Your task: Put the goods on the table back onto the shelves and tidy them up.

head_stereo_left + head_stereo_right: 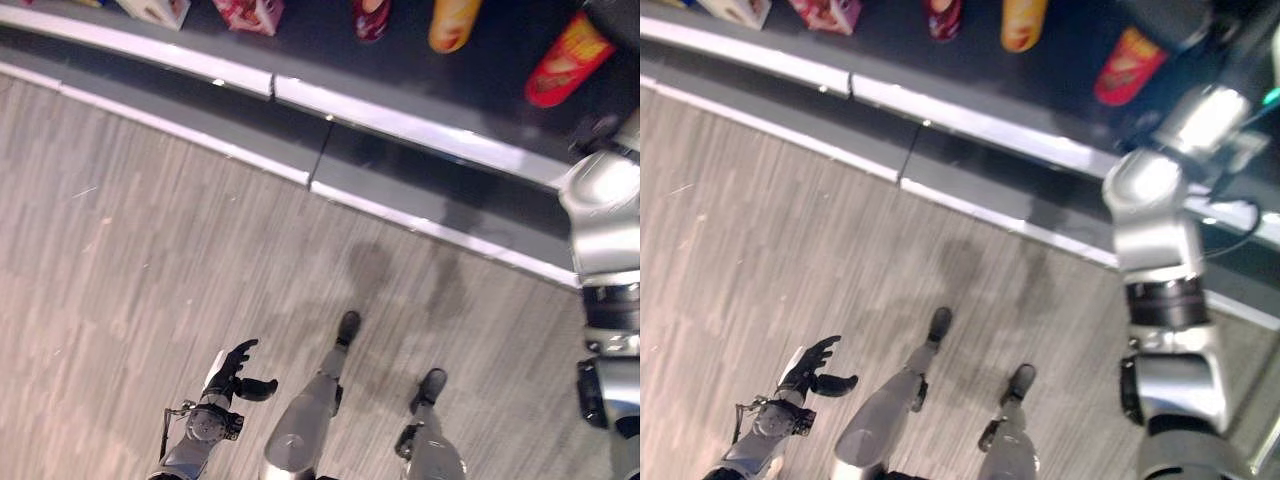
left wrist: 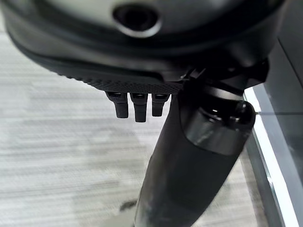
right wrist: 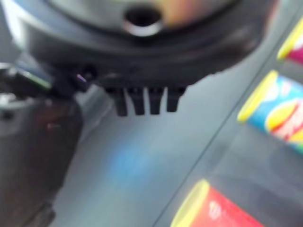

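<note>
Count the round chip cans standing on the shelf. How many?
3 in the head views: a dark red can, an orange can beside it, and a red can farthest right. More may be hidden past the picture's edge.

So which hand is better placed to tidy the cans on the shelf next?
Probably the right hand: its straight fingers are already over the shelf beside the cans. The left hand hangs low over the floor.

Shelf goods [image 1: 565, 60] cut off, blurred.

Red can [image 1: 567, 62] standing on dark shelf [image 1: 320, 50]
</note>
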